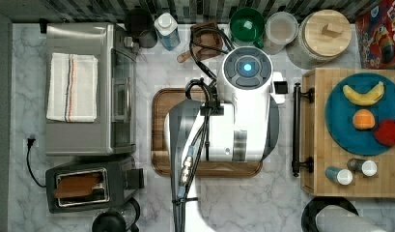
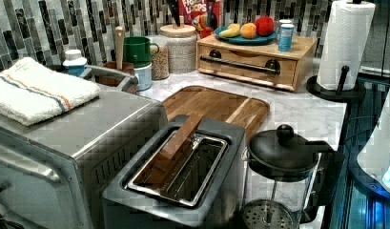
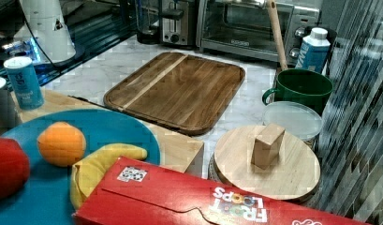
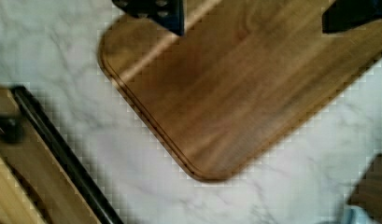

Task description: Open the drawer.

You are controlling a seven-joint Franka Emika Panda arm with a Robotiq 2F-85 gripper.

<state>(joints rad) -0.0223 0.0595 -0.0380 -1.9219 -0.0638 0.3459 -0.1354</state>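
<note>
The light-wood drawer (image 2: 240,75) is set in a bamboo box (image 1: 320,164) at the top view's right, its front flush with the box. Its long black bar handle (image 1: 296,128) (image 2: 240,63) rests on two black brackets. The white arm (image 1: 243,111) hangs over the dark walnut tray (image 1: 161,106), left of the handle in the top view. In the wrist view my gripper (image 4: 251,11) is open, its two dark fingertips (image 4: 153,11) wide apart above the tray (image 4: 226,93) with nothing between them. The handle (image 4: 62,158) and drawer front (image 4: 30,186) lie a short way off across bare marble.
A blue plate (image 1: 340,125) with fruit and two shakers sit on the box. A toaster oven (image 1: 89,87), toaster (image 1: 84,186) and French press (image 2: 283,162) stand left of the tray in the top view. A green mug (image 1: 246,26), jars and paper towel roll (image 2: 345,43) line the edges.
</note>
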